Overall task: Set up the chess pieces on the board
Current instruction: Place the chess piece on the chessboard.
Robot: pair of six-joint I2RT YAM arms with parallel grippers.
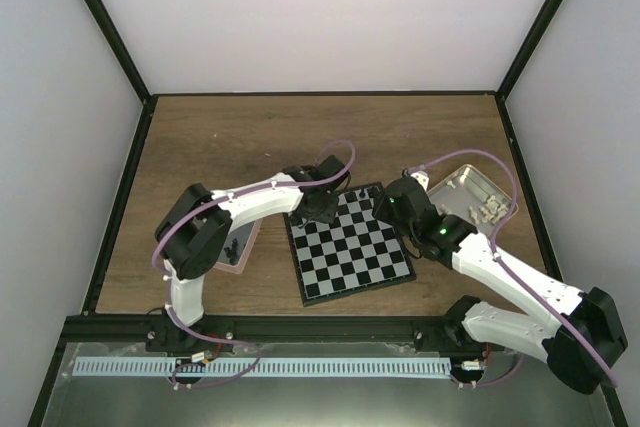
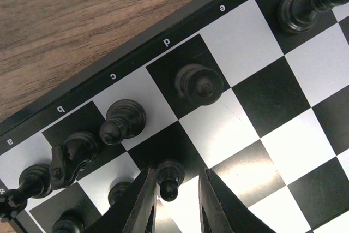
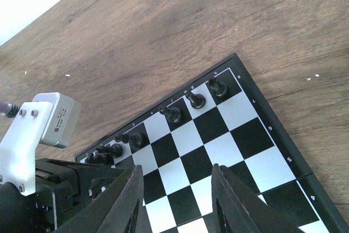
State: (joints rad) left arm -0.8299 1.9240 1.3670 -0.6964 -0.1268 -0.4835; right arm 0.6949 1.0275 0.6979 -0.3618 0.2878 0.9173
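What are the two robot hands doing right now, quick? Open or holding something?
Left gripper: jaws open, a black pawn standing between them, not squeezed.
Right gripper: jaws open, holding nothing.

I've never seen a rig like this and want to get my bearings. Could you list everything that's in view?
board: one, black and pale grey checks, middle of the table
black chess pieces: at least eight, black, along the board's far edge
whitish chess pieces: several, too small to count, cream, inside the tin
tin: one, silvery, right of the board
tray: one, pink-rimmed, left of the board, partly hidden
table: one, brown wood
arms: two, white and black, based at the near edge
left gripper: one, black, open around a black pawn
right gripper: one, black, open and empty, above the board
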